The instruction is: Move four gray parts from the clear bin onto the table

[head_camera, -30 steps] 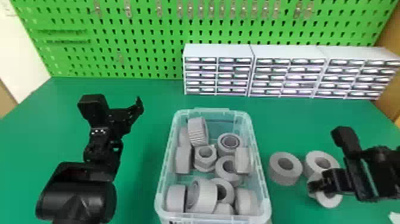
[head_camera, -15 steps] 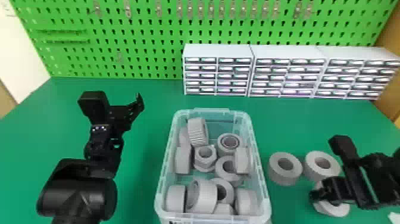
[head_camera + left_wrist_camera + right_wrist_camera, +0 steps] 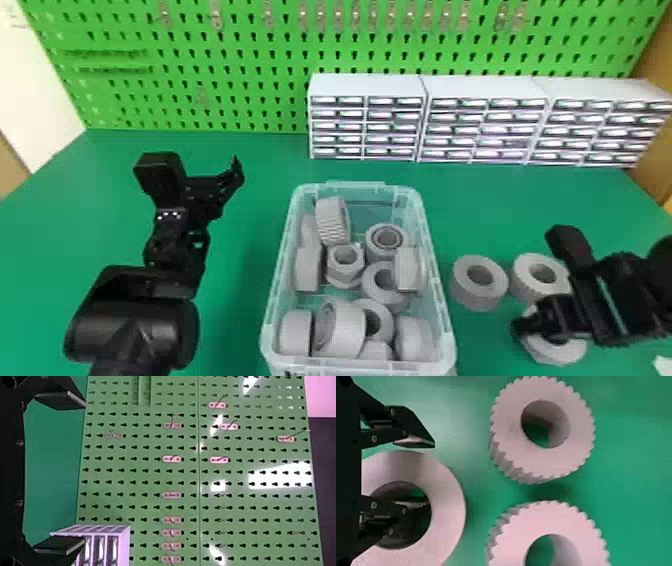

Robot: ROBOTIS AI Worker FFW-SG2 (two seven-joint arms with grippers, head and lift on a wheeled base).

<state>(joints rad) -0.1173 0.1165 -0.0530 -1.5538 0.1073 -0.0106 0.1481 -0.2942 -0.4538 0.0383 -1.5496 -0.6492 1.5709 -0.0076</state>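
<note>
"Right of the clear bin (image 3: 438, 280), three gray parts (image 3: 462, 295) sit on your table (image 3: 500, 200). Claws?"
"Your right gripper (image 3: 540, 320): spread, at the closest. Your left gripper (image 3: 210, 172): spread, left of the bin"

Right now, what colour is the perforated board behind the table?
The board is bright green with rows of dark holes, shown best in the head view.

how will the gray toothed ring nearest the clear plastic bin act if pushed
The gray toothed ring will probably slide rather than roll or tip, as it lies flat on the green table. It looks stiff: its teeth and round hole have a crisp shape, so it likely won't squash.
</note>
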